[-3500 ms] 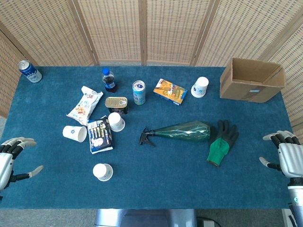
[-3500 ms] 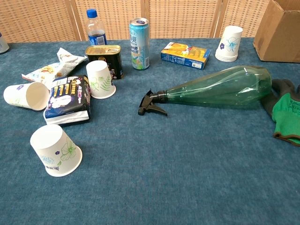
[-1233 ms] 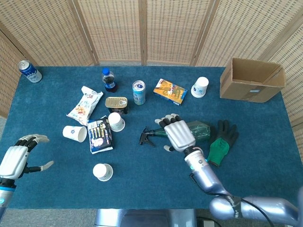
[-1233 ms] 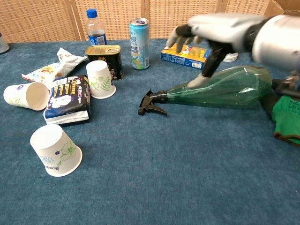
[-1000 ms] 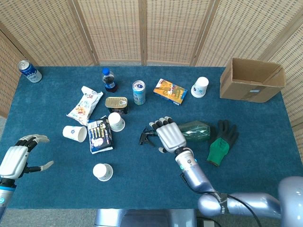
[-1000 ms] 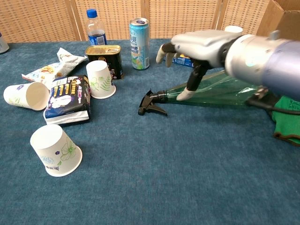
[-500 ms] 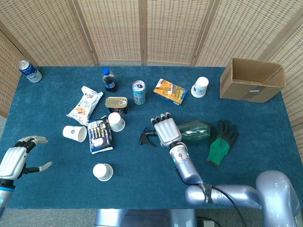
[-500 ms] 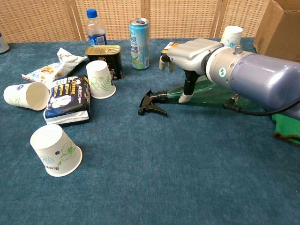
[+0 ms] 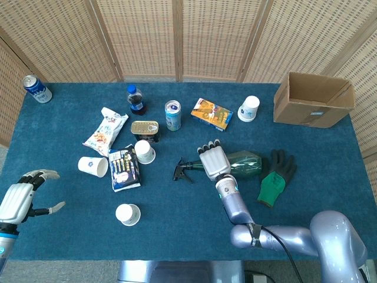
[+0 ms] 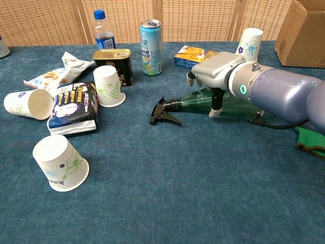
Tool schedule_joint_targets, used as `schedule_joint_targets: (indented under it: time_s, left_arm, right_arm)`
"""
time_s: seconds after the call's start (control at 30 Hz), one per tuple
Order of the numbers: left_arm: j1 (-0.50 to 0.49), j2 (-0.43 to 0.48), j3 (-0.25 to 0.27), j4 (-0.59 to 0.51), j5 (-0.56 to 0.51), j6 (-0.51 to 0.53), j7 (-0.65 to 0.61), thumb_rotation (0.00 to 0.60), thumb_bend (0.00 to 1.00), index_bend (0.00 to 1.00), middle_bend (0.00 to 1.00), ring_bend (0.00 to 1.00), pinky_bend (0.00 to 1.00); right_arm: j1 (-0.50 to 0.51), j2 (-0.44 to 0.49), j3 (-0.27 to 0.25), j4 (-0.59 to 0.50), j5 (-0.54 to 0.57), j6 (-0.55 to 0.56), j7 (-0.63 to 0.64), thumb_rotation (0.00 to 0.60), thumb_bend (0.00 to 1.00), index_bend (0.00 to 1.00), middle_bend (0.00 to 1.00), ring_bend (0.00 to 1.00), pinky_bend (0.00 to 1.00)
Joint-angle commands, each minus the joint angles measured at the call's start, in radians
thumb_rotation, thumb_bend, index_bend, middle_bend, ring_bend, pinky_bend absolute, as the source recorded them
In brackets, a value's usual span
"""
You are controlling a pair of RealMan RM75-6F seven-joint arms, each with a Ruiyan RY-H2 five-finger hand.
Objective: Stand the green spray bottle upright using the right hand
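Your left hand (image 9: 16, 199) hovers at the table's near left edge, fingers spread and holding nothing. Paper cups (image 10: 60, 163), a dark snack packet (image 10: 74, 107) and a gold tin (image 10: 112, 60) crowd the left half of the blue carpeted table (image 10: 167, 203). The translucent green plastic spray bottle (image 10: 195, 101) lies on its side mid-table, black trigger pointing left. Your right hand (image 10: 217, 72) is draped over its neck; whether the fingers have clenched, you cannot tell. A green-and-black glove (image 9: 274, 177) lies just right; a cardboard box (image 9: 314, 99) sits far right, before wicker screens (image 9: 177, 35).

No print on any package can be read.
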Motion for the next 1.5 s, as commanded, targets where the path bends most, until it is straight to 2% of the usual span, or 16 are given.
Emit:
schedule_joint_targets:
  time_s: [0.03,0.47,0.57,0.8,0.97,1.1,1.3,1.5]
  left_arm:
    - [0.000,0.000,0.001,0.001,0.000,0.001,-0.001,0.492,0.18,0.31,0.30,0.24,0.21]
    - [0.000,-0.006,0.002,0.014,-0.003,-0.001,-0.013,0.487,0.18,0.31,0.30,0.24,0.21]
    - [0.000,-0.009,0.003,0.020,-0.004,-0.002,-0.018,0.492,0.18,0.31,0.30,0.24,0.21]
    - [0.004,-0.014,0.004,0.035,-0.009,-0.003,-0.030,0.488,0.18,0.31,0.30,0.24,0.21]
    - [0.004,-0.019,0.006,0.045,-0.011,-0.008,-0.039,0.490,0.18,0.30,0.30,0.24,0.21]
    - [0.002,-0.022,0.006,0.051,-0.012,-0.011,-0.044,0.490,0.18,0.30,0.30,0.24,0.22]
    - [-0.001,-0.022,0.005,0.047,-0.012,-0.013,-0.039,0.492,0.18,0.30,0.30,0.24,0.22]
    - [-0.001,-0.017,0.005,0.034,-0.013,-0.012,-0.026,0.494,0.18,0.30,0.30,0.24,0.23]
  right_arm:
    - [0.003,-0.003,-0.004,0.004,0.005,-0.001,-0.003,0.600,0.18,0.22,0.28,0.18,0.20]
    - [0.024,-0.033,-0.015,0.030,0.011,0.006,-0.024,0.600,0.18,0.34,0.34,0.25,0.24]
    - [0.034,-0.048,-0.016,0.041,0.014,0.006,-0.036,0.600,0.19,0.40,0.37,0.28,0.29]
    - [0.047,-0.072,-0.006,0.073,0.017,0.012,-0.043,0.600,0.21,0.54,0.52,0.44,0.47]
    - [0.049,-0.076,0.005,0.089,0.001,0.016,-0.028,0.600,0.22,0.60,0.57,0.50,0.52]
    - [0.037,-0.056,0.013,0.077,-0.026,0.013,0.014,0.600,0.22,0.61,0.58,0.51,0.54]
    - [0.008,0.011,0.043,-0.004,-0.088,0.010,0.119,0.600,0.22,0.62,0.59,0.51,0.55]
    - [-0.043,0.110,0.108,-0.118,-0.144,0.012,0.288,0.600,0.22,0.62,0.59,0.52,0.55]
